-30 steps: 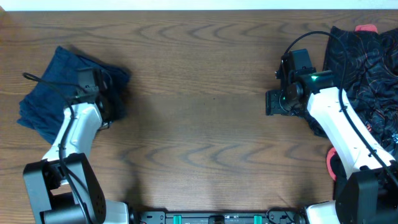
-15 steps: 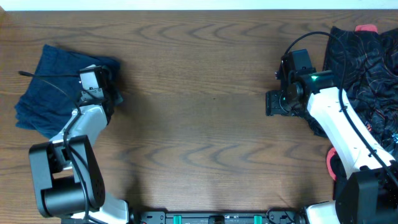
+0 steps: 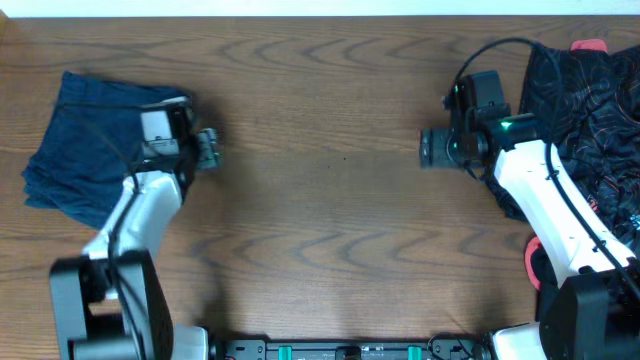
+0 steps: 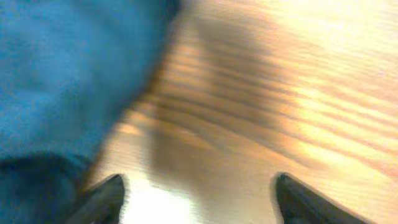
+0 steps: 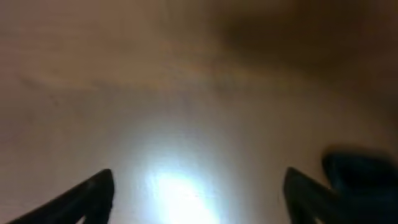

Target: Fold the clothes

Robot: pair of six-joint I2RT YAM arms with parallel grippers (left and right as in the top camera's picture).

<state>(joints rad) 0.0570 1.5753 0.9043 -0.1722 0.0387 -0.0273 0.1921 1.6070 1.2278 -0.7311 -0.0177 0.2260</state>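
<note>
A folded dark blue garment lies at the table's left and fills the left side of the left wrist view. My left gripper hovers just right of the garment's edge, open, with only bare wood between its fingertips. A heap of black patterned clothes lies at the far right. My right gripper stands left of that heap over bare wood, open and empty; its wrist view shows only blurred table between its fingertips.
A red object peeks out at the top of the black heap, and another red piece shows by the right arm's base. Cables run over both arms. Brown wooden table spans the middle.
My left gripper let go of the blue garment, opened and moved forward by the cloth's right edge. The garment now lies flatter. My right gripper opened wider and turned slightly.
</note>
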